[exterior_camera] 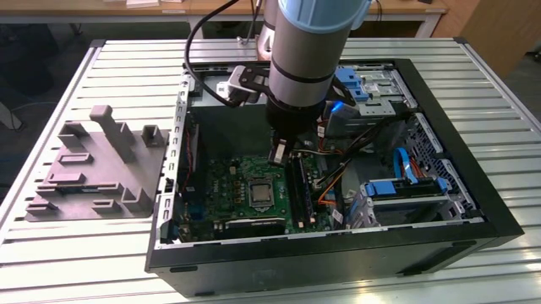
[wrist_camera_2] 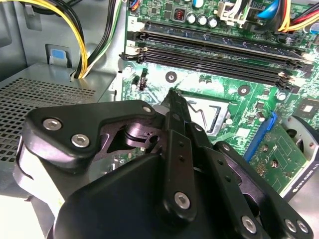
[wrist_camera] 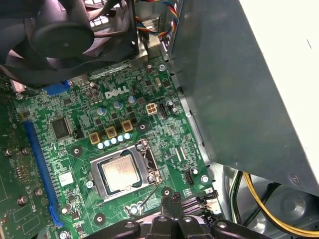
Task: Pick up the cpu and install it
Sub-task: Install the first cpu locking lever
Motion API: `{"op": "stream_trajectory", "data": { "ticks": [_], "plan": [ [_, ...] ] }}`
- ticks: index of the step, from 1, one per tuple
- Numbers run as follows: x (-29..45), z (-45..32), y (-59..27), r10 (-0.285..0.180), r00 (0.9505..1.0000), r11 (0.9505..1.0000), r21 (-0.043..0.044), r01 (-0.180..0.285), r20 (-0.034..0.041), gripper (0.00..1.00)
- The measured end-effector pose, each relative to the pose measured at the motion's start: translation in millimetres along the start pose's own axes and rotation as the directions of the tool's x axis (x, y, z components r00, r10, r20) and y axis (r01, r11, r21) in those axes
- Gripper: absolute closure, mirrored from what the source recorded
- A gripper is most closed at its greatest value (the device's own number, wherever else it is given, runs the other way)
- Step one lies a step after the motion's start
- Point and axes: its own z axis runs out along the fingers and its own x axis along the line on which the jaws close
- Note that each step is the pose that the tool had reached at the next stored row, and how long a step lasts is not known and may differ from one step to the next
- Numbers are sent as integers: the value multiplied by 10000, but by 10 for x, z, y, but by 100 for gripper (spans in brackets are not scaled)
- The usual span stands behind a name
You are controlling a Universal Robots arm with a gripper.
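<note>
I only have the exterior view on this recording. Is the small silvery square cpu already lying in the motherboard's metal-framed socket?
Observer: Yes. In the first wrist view the silvery-grey square cpu lies flat inside the metal-framed socket.
Operator: Is the end effector holding anything?
Observer: No. In the second wrist view the black end effector is shut, with nothing between its fingers.
Operator: Is it touching the chip?
Observer: No. In the first wrist view a strip of the green motherboard shows between its tip and the socket.

Even, bright overhead light; glare on the motherboard (wrist_camera_2: 209, 87), soft blur at near gripper parts.
</note>
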Motion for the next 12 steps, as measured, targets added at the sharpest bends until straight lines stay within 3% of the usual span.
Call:
{"op": "stream_trajectory", "data": {
  "ticks": [12],
  "plan": [
    [53, 2, -4, -675, 9977, 9977, -27, 675, -92, 89]
  ]
}}
